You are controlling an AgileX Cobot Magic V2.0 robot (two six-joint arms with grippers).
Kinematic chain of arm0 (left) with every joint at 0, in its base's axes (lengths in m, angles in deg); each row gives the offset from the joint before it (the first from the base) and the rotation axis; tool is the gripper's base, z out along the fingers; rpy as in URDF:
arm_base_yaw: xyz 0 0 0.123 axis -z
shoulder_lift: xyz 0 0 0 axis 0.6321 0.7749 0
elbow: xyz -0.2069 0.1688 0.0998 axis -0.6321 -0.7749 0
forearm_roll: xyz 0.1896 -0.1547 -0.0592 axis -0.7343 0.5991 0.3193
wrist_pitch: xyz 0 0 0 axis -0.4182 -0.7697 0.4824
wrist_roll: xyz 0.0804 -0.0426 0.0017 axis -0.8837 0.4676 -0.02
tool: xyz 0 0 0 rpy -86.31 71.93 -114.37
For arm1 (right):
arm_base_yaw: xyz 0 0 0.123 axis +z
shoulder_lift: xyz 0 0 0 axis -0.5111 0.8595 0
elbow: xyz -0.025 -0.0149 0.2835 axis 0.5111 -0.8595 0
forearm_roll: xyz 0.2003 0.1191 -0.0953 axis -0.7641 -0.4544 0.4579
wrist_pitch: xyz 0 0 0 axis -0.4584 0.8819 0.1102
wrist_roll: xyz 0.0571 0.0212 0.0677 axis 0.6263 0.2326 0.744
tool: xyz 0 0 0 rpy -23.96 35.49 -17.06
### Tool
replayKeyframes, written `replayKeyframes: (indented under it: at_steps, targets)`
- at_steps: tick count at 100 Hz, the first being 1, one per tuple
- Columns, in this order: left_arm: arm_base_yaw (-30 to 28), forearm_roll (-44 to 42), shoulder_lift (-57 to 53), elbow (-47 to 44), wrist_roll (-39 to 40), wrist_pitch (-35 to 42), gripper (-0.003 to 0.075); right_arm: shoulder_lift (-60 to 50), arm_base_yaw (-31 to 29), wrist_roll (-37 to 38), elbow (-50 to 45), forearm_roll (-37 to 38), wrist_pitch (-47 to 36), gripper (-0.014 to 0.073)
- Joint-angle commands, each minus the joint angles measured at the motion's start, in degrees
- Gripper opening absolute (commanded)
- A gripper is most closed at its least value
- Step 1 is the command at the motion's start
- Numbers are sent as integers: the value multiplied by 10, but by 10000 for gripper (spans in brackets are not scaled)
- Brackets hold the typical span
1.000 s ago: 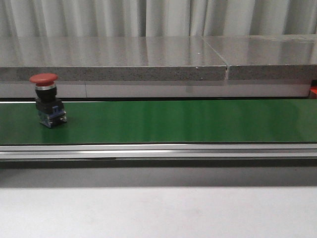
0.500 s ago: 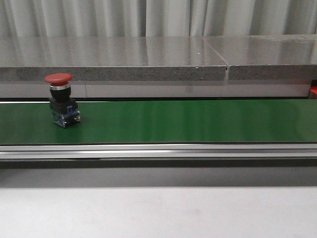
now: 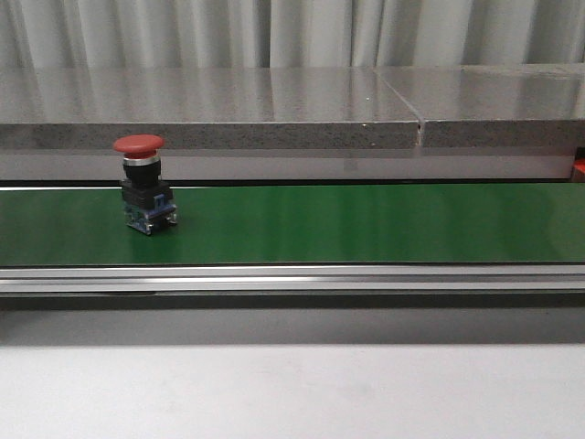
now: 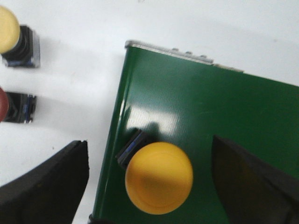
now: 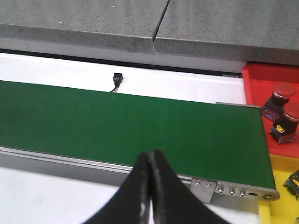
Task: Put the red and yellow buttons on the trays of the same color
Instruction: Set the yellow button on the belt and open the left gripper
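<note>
Front view is showing the red button [image 3: 144, 187] standing upright on the green belt [image 3: 366, 224], left of centre. Judged rigid, top-heavy and smooth-capped; grasp its black body. Left gripper [image 4: 149, 186] is spread around a yellow button [image 4: 159, 177]. Right gripper [image 5: 149, 186] is closed, empty. Grey ledge [image 3: 274, 105] is bordering behind.

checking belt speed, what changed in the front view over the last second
The red button rode the green belt toward the robot's right, from near the left edge to further in, standing upright throughout. Nothing was gripped or released in that view; no arm shows there. The belt frame, grey ledge and curtain are unchanged.
</note>
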Motion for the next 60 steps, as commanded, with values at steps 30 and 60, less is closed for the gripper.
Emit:
replayKeyframes:
  at_steps: [30, 60]
  targets:
    - [90, 15, -123, 15, -87, 64, 69, 4, 0, -2, 15, -2, -43, -66]
    - [231, -79, -198, -18, -28, 96, -21, 4, 0, -2, 15, -2, -43, -66]
